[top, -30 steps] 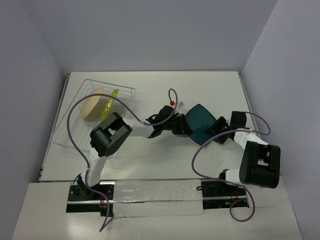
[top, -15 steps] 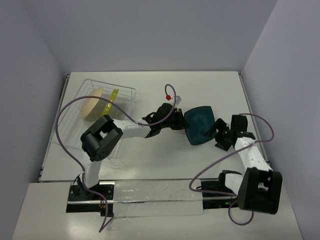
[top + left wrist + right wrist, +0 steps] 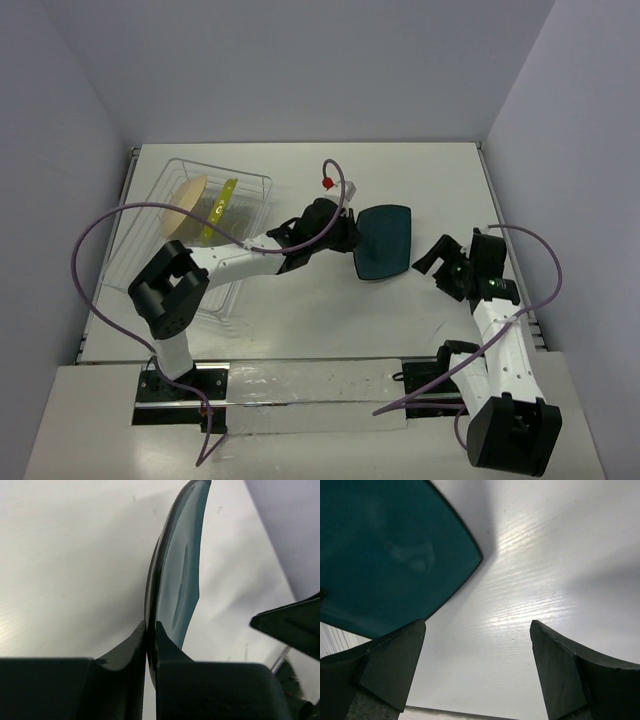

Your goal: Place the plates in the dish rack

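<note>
The dark teal plate (image 3: 385, 240) is held on edge above the table's middle. My left gripper (image 3: 350, 238) is shut on its left rim; in the left wrist view the fingers (image 3: 150, 635) pinch the thin rim of the plate (image 3: 182, 575). My right gripper (image 3: 440, 262) is open and empty, apart from the plate on its left. The right wrist view shows the gripper's gap (image 3: 477, 645) over bare table and the plate (image 3: 385, 555) at upper left. The cream plate (image 3: 185, 205) and the yellow-green plate (image 3: 218, 205) stand in the dish rack (image 3: 255, 190) at the left.
Purple cables loop from both arms, one over the rack's near side (image 3: 85, 250). The table's right edge (image 3: 490, 190) meets the wall. A red-tipped connector (image 3: 327, 183) sits above the left wrist.
The teal plate has shifted left with my left gripper. My right gripper has come away from the plate's right edge and drawn back to the right.
</note>
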Tool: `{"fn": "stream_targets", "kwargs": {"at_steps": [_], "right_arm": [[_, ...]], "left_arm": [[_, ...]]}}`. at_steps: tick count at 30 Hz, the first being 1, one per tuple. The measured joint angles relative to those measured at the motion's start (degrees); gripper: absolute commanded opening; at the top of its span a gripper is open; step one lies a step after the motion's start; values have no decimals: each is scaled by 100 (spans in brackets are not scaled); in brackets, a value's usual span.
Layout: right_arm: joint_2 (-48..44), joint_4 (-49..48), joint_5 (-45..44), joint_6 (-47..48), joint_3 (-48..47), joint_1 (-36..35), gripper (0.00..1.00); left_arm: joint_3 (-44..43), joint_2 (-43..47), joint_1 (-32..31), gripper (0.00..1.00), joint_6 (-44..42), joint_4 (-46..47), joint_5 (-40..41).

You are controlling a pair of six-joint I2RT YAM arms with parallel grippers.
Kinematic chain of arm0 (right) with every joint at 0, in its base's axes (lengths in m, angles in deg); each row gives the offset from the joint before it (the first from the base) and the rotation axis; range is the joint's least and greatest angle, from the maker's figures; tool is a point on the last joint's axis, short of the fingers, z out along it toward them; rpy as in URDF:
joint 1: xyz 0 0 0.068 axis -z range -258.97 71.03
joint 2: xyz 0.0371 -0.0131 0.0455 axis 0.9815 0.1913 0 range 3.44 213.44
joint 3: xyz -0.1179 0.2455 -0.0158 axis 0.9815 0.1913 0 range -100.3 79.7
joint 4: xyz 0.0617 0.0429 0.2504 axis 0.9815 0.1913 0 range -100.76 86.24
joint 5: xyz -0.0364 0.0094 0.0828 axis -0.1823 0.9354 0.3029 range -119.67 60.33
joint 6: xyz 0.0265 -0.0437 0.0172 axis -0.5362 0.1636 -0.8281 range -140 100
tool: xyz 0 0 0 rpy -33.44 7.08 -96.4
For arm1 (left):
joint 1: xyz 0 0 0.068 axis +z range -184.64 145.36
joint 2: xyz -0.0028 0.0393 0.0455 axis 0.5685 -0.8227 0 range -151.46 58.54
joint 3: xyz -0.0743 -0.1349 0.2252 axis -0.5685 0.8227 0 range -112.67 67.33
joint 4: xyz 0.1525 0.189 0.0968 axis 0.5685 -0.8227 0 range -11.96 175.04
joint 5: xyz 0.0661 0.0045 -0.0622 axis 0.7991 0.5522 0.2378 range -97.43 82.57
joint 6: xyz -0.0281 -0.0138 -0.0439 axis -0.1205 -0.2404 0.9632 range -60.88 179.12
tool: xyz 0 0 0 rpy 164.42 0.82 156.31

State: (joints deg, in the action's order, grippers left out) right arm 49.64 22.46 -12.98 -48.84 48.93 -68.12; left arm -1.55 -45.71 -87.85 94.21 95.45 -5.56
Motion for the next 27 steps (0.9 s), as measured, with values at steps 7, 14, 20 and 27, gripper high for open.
{"fn": "stream_targets", "kwargs": {"at_steps": [7,14,20,27], "right_arm": [[-520,84,80,0,-168,0,93],[-609,90,57,5,-212,0,92],[-580,94,-79,22,-212,0,92],[-517,124,-332,41,-222,0,93]], "left_arm": [[-349,925,-22,0,-1154,-1542,1155],[-1217,1620,-7,0,-2245,-2835,2346],[-2149,1657,4,0,-3537,-3480,3292],[-2920,1603,109,0,-5000,-4159,3867]]}}
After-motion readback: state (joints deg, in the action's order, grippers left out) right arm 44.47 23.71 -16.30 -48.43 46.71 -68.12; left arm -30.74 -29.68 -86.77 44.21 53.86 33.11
